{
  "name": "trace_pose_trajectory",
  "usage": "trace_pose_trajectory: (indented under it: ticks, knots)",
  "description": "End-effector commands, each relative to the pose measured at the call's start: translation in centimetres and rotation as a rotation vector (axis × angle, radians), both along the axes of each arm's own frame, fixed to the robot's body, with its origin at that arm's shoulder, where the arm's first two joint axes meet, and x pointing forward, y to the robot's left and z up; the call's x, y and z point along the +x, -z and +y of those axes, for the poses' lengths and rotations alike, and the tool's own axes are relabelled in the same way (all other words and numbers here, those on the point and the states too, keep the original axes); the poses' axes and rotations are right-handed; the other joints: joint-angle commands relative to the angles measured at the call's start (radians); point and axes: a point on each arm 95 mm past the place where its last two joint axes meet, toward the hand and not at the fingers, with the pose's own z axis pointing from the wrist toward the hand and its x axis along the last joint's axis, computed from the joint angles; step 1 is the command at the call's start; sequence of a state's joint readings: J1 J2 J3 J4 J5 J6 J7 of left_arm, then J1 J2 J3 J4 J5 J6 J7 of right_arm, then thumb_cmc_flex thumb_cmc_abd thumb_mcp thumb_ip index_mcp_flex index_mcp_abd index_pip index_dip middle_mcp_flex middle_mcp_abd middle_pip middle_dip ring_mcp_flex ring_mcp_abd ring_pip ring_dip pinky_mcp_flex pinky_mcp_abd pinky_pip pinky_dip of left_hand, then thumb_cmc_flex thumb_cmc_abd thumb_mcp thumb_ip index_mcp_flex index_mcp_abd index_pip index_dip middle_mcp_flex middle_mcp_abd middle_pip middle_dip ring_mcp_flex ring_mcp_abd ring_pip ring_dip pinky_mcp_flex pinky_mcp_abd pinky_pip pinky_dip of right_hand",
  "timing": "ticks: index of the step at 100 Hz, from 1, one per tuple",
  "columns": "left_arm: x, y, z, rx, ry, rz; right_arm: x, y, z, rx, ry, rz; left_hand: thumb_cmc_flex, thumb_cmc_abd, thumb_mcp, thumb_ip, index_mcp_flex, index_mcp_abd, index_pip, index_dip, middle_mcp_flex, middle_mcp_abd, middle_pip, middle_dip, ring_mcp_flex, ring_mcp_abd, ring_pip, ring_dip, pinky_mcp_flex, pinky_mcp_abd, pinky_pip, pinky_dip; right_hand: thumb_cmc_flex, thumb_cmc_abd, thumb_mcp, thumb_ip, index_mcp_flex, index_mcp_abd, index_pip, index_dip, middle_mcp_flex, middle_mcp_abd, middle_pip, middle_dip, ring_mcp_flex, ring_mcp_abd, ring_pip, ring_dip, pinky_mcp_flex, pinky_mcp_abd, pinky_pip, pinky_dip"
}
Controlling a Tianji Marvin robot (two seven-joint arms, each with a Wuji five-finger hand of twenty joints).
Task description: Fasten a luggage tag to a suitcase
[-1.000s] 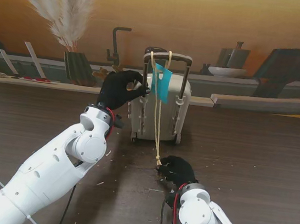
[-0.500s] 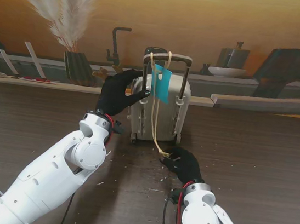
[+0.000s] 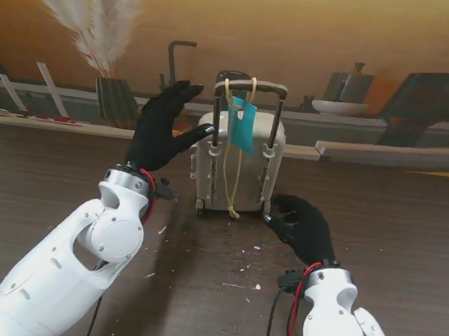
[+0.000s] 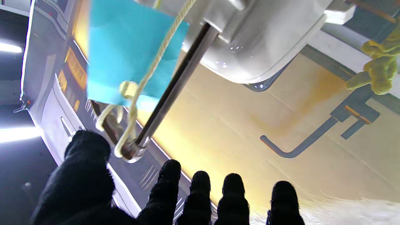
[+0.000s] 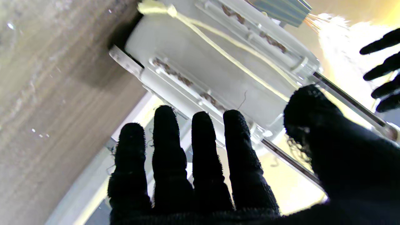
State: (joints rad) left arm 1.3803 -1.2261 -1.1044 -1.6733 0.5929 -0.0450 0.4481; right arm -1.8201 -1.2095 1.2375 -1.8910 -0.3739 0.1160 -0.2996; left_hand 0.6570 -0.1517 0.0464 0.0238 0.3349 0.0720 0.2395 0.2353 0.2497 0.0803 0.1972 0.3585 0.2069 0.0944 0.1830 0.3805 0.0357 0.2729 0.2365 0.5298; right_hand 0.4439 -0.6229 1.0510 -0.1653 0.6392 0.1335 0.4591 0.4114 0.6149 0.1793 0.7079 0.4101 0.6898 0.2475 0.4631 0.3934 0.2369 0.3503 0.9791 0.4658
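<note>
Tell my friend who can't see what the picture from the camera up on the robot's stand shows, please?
A small white suitcase stands upright on a dark wooden table, with a blue luggage tag hanging from its raised handle on a yellowish string. The black-gloved left hand is open beside the suitcase, and the right hand is open near its base.

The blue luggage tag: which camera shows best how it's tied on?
Left wrist view: the blue luggage tag is large at the upper left, its cord looped round the suitcase handle. The stand view shows the whole tag small, hanging from the handle. The right wrist view shows only cord along the suitcase.
</note>
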Motion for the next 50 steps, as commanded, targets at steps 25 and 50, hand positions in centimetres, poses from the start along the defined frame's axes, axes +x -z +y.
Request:
trace_pose_trajectory:
  ticks: [25,50]
  knots:
    - [-6.8,-0.2,1.9,0.058,0.0,0.068,-2.0,-1.8,-2.3,-0.06,-0.051,-0.087,0.011,0.035,-0.034,0.012,0.045,0.034,-0.033,-0.011,0.045,0.005,-0.028,-0.024,0.019,-0.01,-0.043,-0.023,0.005,-0.052,-0.037,0.057,-0.048,0.034,-0.06,0.026,-0.021,-0.028,-0.031,-0.022,-0.039,0.008,-0.042,-0.028,-0.054,0.001,-0.053,-0.027,-0.035,-0.043,-0.036,-0.022]
    - [-12.8,2.9,2.1,0.094,-0.017,0.127,-3.2,-1.2,-3.7,-0.15,-0.033,-0.178,0.016,0.044,-0.043,0.012,0.09,0.037,-0.041,-0.004,0.098,0.015,-0.028,-0.02,0.056,-0.001,-0.046,-0.022,0.015,-0.042,-0.039,0.065,-0.065,0.049,-0.102,0.031,-0.009,-0.07,-0.025,-0.007,-0.023,-0.007,-0.076,-0.035,-0.046,-0.007,-0.115,-0.046,-0.034,-0.057,-0.083,-0.039]
